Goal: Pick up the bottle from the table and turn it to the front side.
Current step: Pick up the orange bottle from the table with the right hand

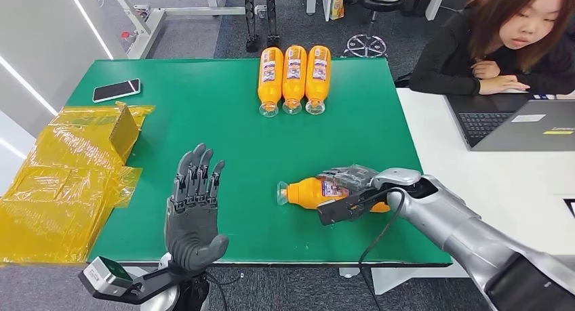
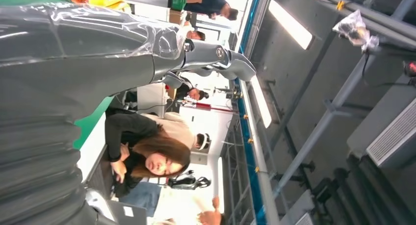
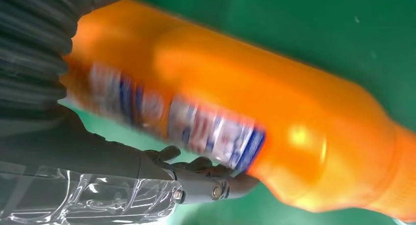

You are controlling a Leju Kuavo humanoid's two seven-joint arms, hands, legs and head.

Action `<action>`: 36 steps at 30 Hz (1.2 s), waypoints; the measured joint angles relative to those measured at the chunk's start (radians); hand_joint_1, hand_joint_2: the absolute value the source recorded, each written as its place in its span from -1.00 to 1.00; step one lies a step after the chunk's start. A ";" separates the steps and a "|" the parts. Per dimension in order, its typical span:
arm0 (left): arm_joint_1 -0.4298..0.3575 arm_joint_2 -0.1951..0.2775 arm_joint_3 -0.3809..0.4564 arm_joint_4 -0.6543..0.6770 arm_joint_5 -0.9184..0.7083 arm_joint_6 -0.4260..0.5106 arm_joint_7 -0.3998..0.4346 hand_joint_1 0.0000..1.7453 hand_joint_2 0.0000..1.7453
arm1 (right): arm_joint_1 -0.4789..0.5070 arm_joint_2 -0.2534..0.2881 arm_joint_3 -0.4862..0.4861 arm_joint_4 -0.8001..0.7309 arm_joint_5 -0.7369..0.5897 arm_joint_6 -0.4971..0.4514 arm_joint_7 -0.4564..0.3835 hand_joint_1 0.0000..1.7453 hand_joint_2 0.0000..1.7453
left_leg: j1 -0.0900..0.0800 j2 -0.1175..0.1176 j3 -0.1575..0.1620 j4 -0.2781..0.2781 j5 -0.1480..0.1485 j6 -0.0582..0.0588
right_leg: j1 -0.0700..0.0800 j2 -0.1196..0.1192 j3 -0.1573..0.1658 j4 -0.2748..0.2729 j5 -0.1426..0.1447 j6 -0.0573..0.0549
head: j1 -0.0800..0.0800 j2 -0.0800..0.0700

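An orange bottle (image 1: 308,192) lies on its side on the green table (image 1: 203,114), its clear cap pointing left and a blue and white label (image 3: 216,129) around its middle. My right hand (image 1: 352,185) wraps around the bottle's body from the right, fingers (image 3: 206,178) curled against the label. My left hand (image 1: 193,209) stands upright over the table's near edge, fingers spread, holding nothing; the left wrist view shows its fingers (image 2: 216,58) raised against the ceiling.
Three more orange bottles (image 1: 293,77) lie side by side at the far middle of the table. A phone (image 1: 116,89) lies at the far left, a cardboard box covered in yellow tape (image 1: 64,179) at the left edge. A person (image 1: 502,43) sits at a laptop (image 1: 522,125) on the right.
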 joint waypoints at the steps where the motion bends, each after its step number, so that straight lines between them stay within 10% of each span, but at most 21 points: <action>1: 0.001 0.000 0.002 0.000 0.000 -0.001 0.000 -1.00 1.00 | 0.004 -0.002 0.014 0.013 -0.007 -0.010 0.000 -1.00 1.00 | 0.000 0.000 0.000 0.000 0.000 0.000 | 0.000 0.000 0.000 0.000 0.000 0.000 | 0.000 0.000; 5: 0.002 0.000 0.012 0.001 0.002 -0.005 0.000 -1.00 1.00 | 0.022 -0.017 0.060 0.049 -0.034 -0.056 0.002 -0.93 1.00 | 0.000 0.000 0.001 0.000 0.000 0.000 | 0.000 0.000 0.001 0.000 0.000 0.000 | 0.000 0.000; 9: 0.003 -0.003 0.019 0.002 0.004 -0.009 0.000 -1.00 1.00 | 0.053 -0.030 0.081 0.063 -0.048 -0.148 0.016 1.00 1.00 | 0.001 0.000 0.005 0.000 -0.001 0.001 | 0.001 0.000 0.006 -0.001 -0.001 0.001 | 0.000 0.000; 24: 0.006 -0.008 0.025 0.013 0.012 -0.020 0.000 -1.00 1.00 | 0.187 -0.096 0.041 -0.053 -0.004 -0.377 0.062 1.00 1.00 | 0.001 -0.001 0.017 0.001 -0.004 0.003 | 0.001 0.000 0.020 -0.005 -0.002 0.005 | 0.000 0.000; 36: 0.015 -0.008 0.025 0.021 -0.001 0.003 0.000 -1.00 1.00 | 0.442 -0.146 -0.243 -0.486 0.266 -0.622 0.130 1.00 1.00 | 0.001 -0.001 0.009 0.001 -0.005 0.005 | 0.001 -0.001 0.014 -0.006 -0.003 0.006 | 0.000 0.000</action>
